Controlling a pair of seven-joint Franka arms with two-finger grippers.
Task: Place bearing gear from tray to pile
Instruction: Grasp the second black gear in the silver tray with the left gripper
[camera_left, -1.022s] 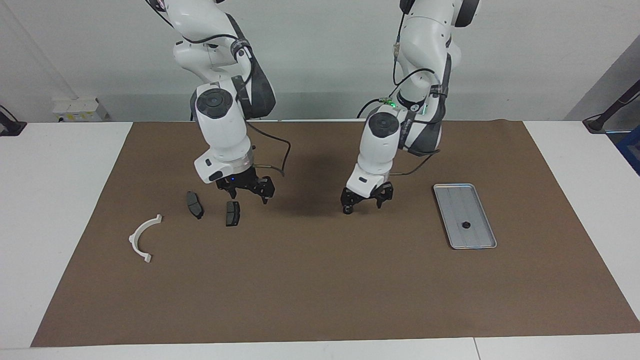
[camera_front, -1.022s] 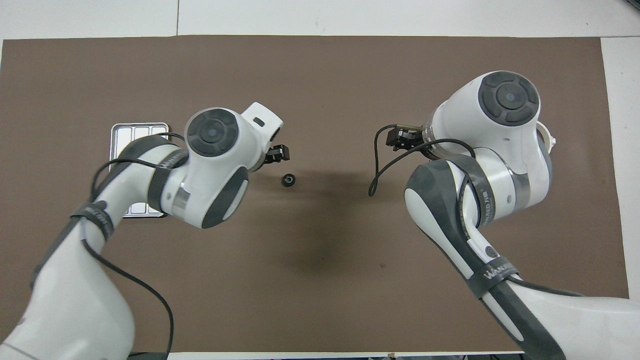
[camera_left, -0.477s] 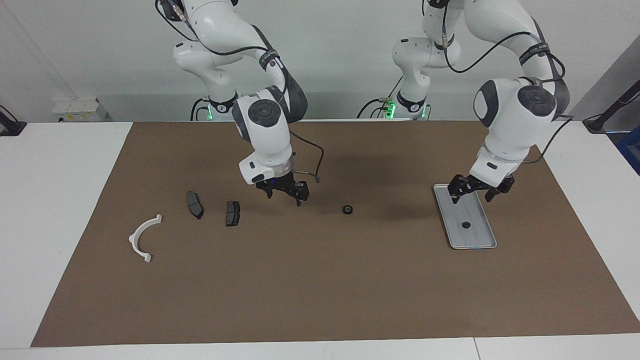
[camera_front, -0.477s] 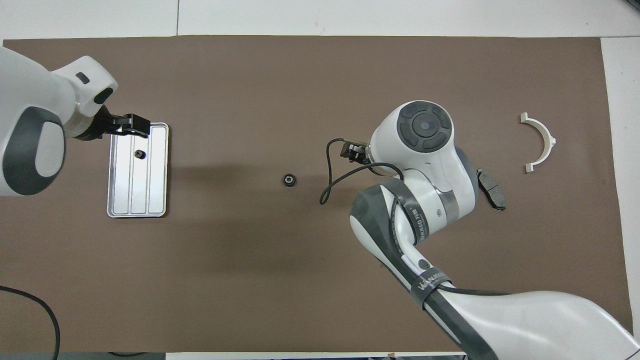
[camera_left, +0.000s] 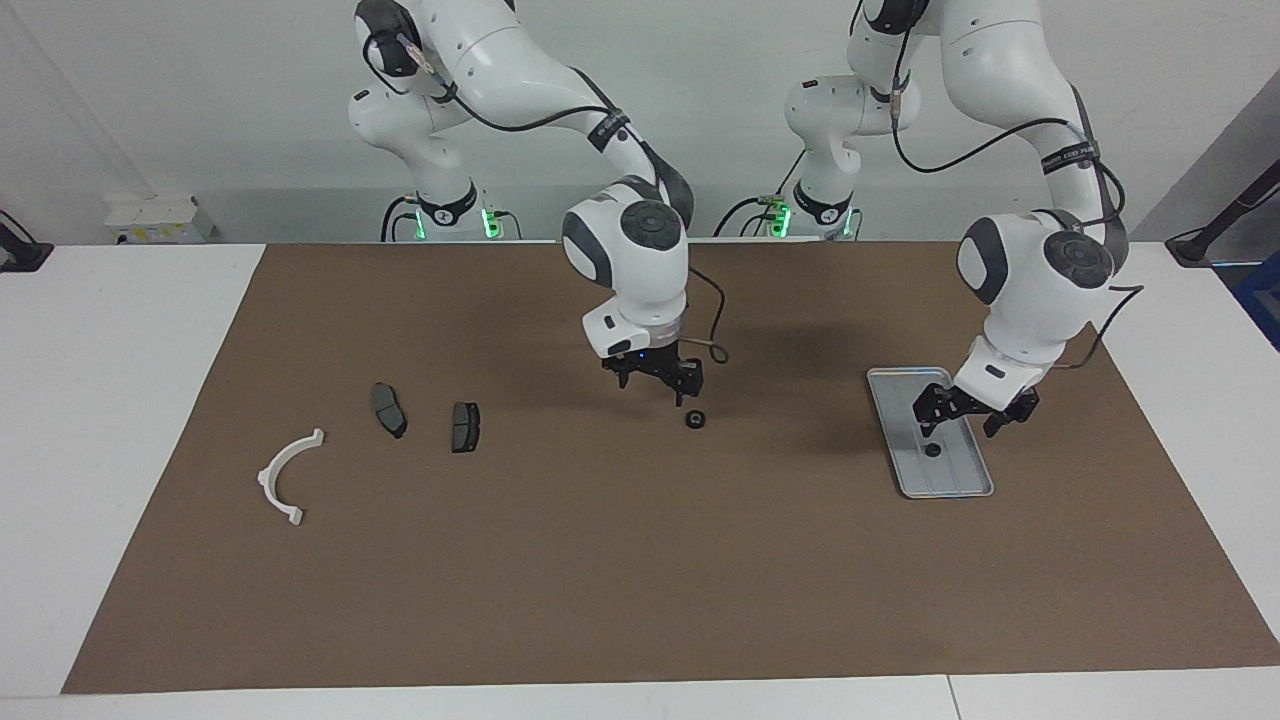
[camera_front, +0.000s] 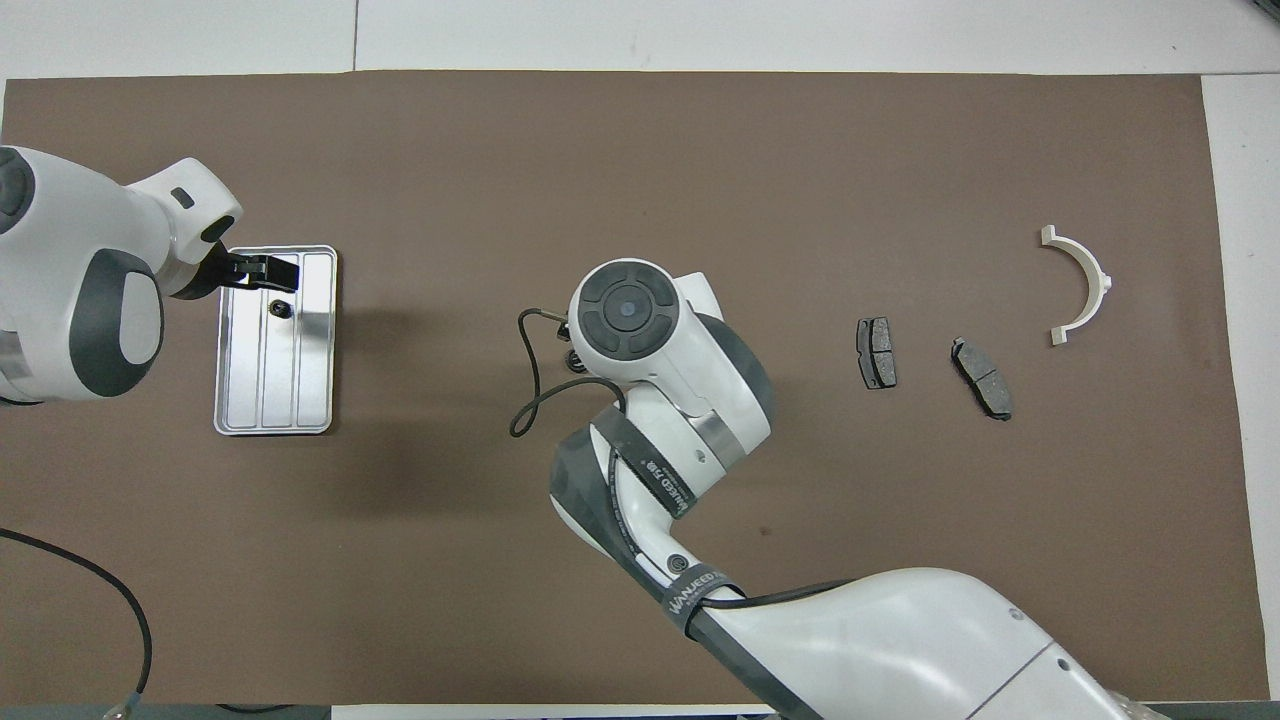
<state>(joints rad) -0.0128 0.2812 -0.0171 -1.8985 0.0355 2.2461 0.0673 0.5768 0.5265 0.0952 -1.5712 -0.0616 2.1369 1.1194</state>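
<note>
Your gear, a small dark ring, lies in the tray at the frame's right, under the left gripper, whose jaws stand open and empty. A second gear sits mid-frame on the brown mat, just below the open right gripper. The gear is small and round: pinched off-centre, it could skid on the ridged metal. The pile, flat grey pads and a white half-ring, lies at left.

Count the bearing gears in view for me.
2: one bearing gear lies in the tray under the left gripper; another lies mid-mat, under the right gripper.
</note>
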